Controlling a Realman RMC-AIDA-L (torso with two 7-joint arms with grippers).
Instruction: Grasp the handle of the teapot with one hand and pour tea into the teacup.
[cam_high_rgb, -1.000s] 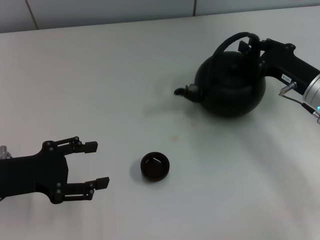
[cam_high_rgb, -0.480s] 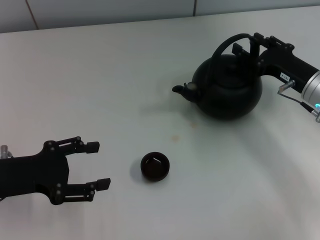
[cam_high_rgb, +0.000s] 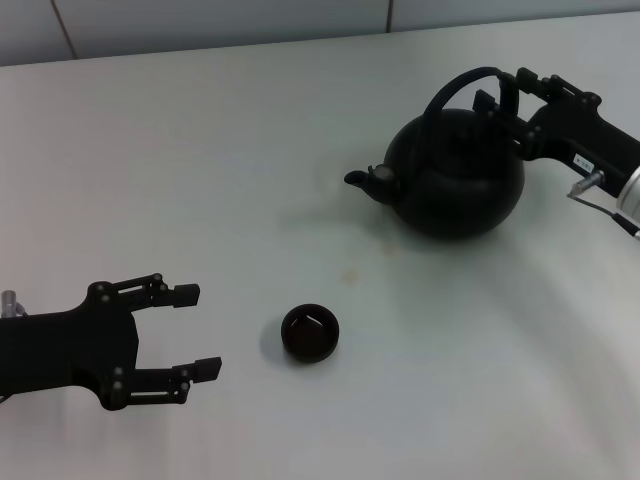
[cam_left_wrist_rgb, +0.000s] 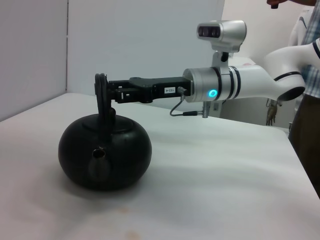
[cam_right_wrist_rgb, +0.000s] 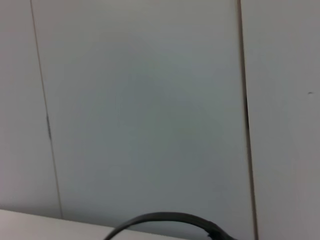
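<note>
My left gripper (cam_high_rgb: 190, 331) is resting low over the near left part of the white table (cam_high_rgb: 200, 160), its two black fingers spread apart with nothing between them, pointing toward the middle of the table. Just beyond its fingertips, apart from them, the small round black handleless teacup (cam_high_rgb: 310, 332) is sitting upright on the table; its inside is looking dark with a faint glint, and I cannot tell whether any tea is lying in it. Farther off, toward the far right, the large round matte-black teapot (cam_high_rgb: 458, 172) is standing with its short curved spout (cam_high_rgb: 364, 181) pointing to my left, well apart from the teacup. My right gripper (cam_high_rgb: 507, 97) is reaching in from the right edge and is open around the thick black arched handle (cam_high_rgb: 455, 84) near its right end, above the teapot's body. From my left wrist camera, the handle (cam_left_wrist_rgb: 102, 95) is standing upright over the teapot (cam_left_wrist_rgb: 105, 151), with my right gripper (cam_left_wrist_rgb: 107, 91) open around its top.
</note>
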